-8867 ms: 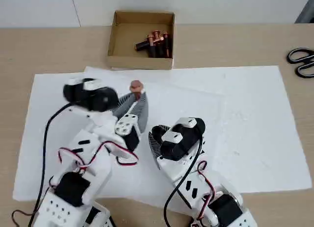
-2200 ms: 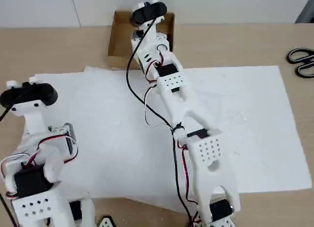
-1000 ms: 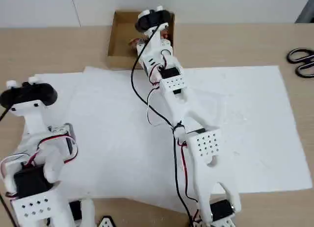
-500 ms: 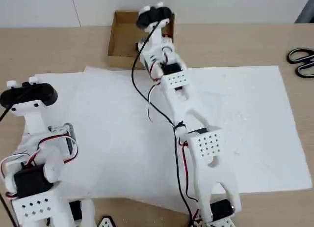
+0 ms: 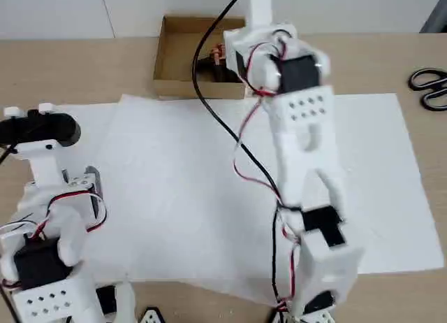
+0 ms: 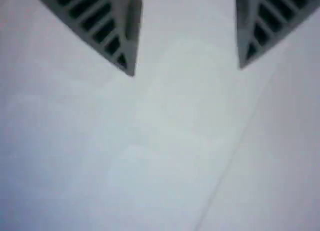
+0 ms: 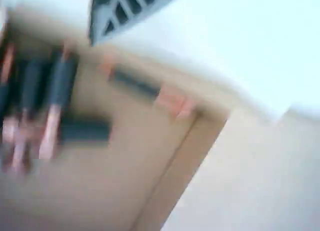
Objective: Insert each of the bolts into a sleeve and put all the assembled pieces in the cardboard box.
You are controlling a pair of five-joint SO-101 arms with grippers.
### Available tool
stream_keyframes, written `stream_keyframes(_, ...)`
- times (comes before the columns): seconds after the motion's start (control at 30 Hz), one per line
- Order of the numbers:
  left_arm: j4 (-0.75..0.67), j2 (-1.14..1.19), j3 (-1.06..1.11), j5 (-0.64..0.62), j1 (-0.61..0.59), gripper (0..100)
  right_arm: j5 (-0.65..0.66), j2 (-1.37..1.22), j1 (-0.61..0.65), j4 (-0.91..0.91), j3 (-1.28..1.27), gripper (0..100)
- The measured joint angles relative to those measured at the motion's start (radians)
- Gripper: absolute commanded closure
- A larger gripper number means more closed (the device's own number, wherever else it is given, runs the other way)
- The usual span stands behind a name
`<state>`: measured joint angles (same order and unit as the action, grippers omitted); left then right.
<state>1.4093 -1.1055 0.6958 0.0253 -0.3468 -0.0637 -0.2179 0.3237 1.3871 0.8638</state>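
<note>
Lower left of high view: left arm (image 5: 49,218). The left gripper (image 6: 186,67) hangs over white paper (image 5: 174,183), jaws wide, holding nothing.

Right arm (image 5: 304,113) stretches to upper centre. The right gripper (image 7: 125,8) is above the cardboard box (image 5: 199,89); its opening cannot be told.

Assembled pieces (image 5: 218,57) lie in the box's right half.

Judged: small, rigid, smooth, apt to roll; a bolt may slip from its sleeve. Pinch across the dark sleeve, mid-length.

Bright, even light fell on the table (image 5: 84,64), and the white paper (image 5: 174,190) looked very pale. The arms gave only soft, faint shadows close beneath them. In the right wrist view the cardboard box (image 7: 100,191) and the assembled pieces (image 7: 55,96) were blurred into streaks. In the left wrist view the white paper was out of focus.
</note>
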Motion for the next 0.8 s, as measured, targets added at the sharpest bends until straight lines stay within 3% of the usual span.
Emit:
stream_keyframes(0.13,0.000,0.000,0.000,0.002,0.087,87,0.000,0.224,-0.002,0.222,0.009,87.4)
stream_keyframes(0.37,0.000,0.000,0.000,0.002,0.239,87,0.000,0.667,-0.041,0.290,-0.087,87.5)
stream_keyframes(0.47,0.000,-0.002,0.014,0.002,0.252,88,0.000,0.859,-0.087,0.292,-0.285,87.5)
stream_keyframes(0.63,-0.015,-0.002,0.071,0.002,0.253,97,0.000,1.212,-0.133,0.281,-0.741,87.5)
stream_keyframes(0.8,-0.083,0.000,0.114,-0.002,0.209,98,0.000,1.531,-0.138,0.117,-1.211,87.6)
